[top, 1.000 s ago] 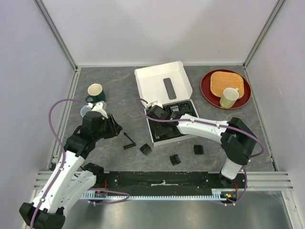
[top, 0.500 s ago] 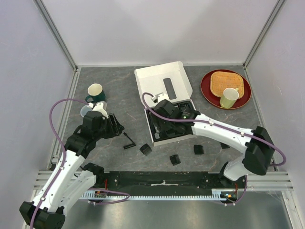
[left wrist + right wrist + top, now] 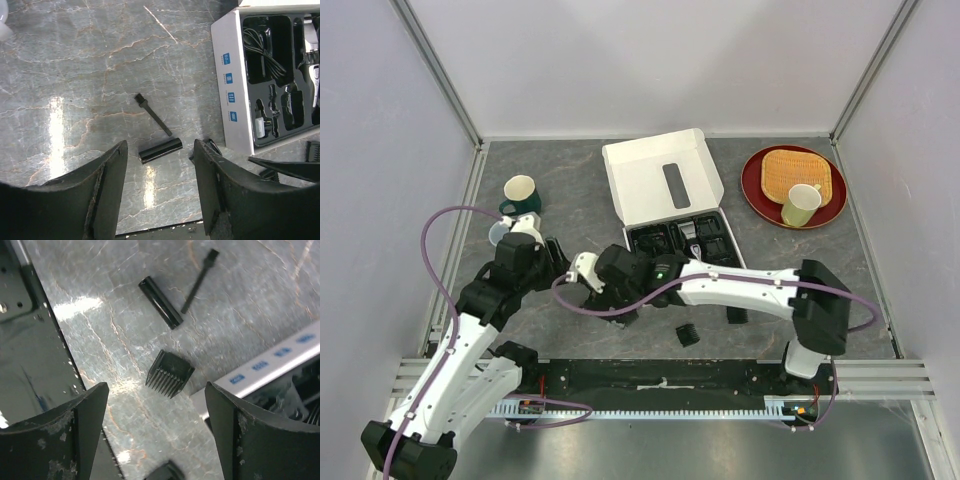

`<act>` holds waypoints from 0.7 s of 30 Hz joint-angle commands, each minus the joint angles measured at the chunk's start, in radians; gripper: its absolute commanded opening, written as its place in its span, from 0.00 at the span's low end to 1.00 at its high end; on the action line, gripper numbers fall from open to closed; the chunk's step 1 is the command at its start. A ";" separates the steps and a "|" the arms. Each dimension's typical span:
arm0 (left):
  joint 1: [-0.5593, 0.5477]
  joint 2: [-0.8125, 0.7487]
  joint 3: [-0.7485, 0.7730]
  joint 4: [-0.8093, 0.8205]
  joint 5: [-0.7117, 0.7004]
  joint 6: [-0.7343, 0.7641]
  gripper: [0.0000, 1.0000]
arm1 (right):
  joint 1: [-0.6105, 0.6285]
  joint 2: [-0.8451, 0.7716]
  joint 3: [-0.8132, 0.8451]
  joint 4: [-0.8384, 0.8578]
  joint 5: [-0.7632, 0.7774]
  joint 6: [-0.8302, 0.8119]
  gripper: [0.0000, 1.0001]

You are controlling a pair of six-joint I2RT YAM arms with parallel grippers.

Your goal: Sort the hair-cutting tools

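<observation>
Comb guard: lies on desk under right tool; tube at its 12 o'clock, box at 3 o'clock. Likely light, rigid, slick plastic with thin teeth, so grip across the solid back. Right tool: wide open, empty. Left tool: open, empty.

The top camera looked down from high over the whole table. Both wrist cameras looked down from near, sharing the thin brush and black tube.
</observation>
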 commanded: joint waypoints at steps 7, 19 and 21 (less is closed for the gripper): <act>0.017 0.110 0.082 -0.041 -0.128 0.011 0.63 | -0.005 0.181 0.189 -0.051 -0.076 -0.542 0.88; 0.228 0.300 0.145 -0.021 0.112 0.035 0.63 | -0.008 0.336 0.296 -0.092 -0.238 -0.637 0.84; 0.254 0.329 0.170 -0.019 0.121 0.030 0.63 | -0.010 0.365 0.321 -0.111 -0.243 -0.648 0.84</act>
